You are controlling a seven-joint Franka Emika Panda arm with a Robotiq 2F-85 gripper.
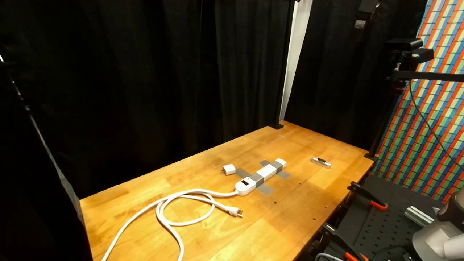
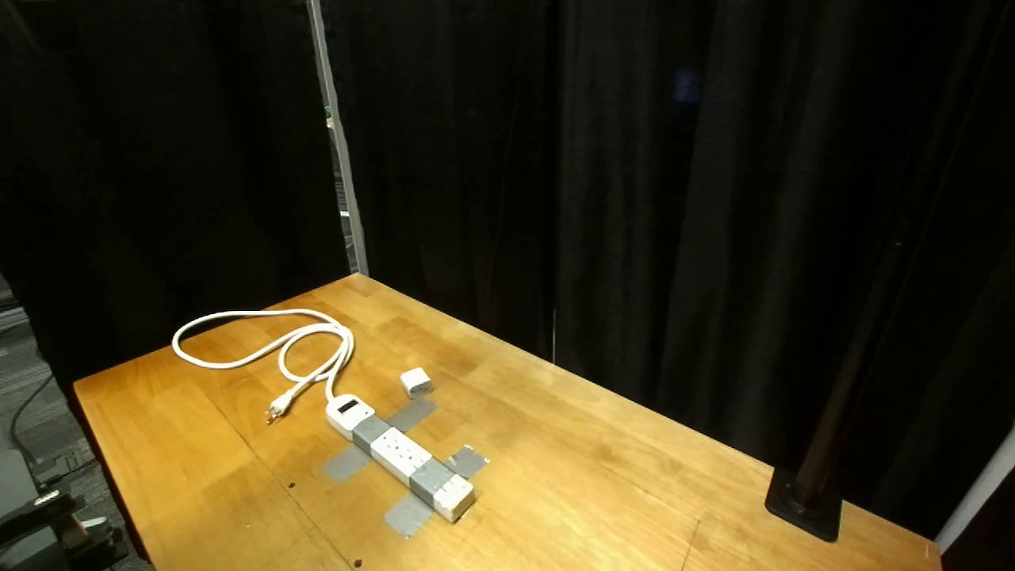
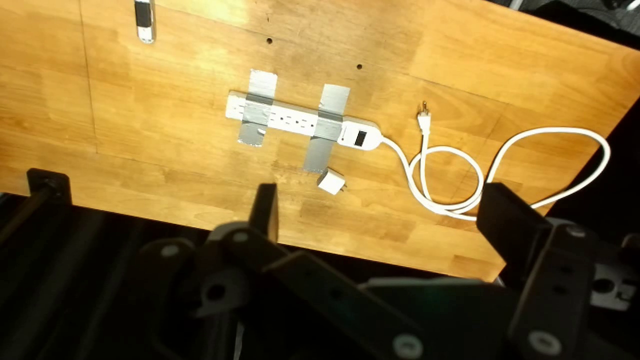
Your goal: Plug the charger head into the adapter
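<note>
The claw point(image 3: 382, 200) gapes wide and empty; in the wrist view the charger point(image 3: 332, 181) lies at frame centre, left of the claw's midline

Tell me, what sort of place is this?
Probably a robotics lab: black curtains hang behind a wooden table, a white power strip is taped down on it, and part of a robot arm shows beside the table.

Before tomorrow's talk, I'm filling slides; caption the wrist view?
Beyond the open gripper, a white charger head lies unplugged near a power strip taped to the wooden table.
</note>
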